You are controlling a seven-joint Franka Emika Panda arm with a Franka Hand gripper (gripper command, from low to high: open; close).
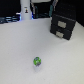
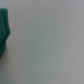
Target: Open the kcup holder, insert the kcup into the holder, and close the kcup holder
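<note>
The kcup (image 1: 36,61) is a tiny round green pod that sits alone on the pale table, toward the front in the exterior view. The kcup holder (image 1: 62,26) is a black boxy unit at the back on the exterior view's right. Its two stacked front panels look shut, each with a pale handle slot. The gripper fingers show at the top of the exterior view. The wrist view shows only pale table surface and a blurred dark green shape (image 2: 5,32) at the picture's edge; that shape is likely a gripper finger.
A tall white post with a black mark (image 1: 26,11) stands at the back on the exterior view's left. Dark clutter (image 1: 9,20) lies along the table's far edge. The pale table (image 1: 20,50) spreads between the pod and the holder.
</note>
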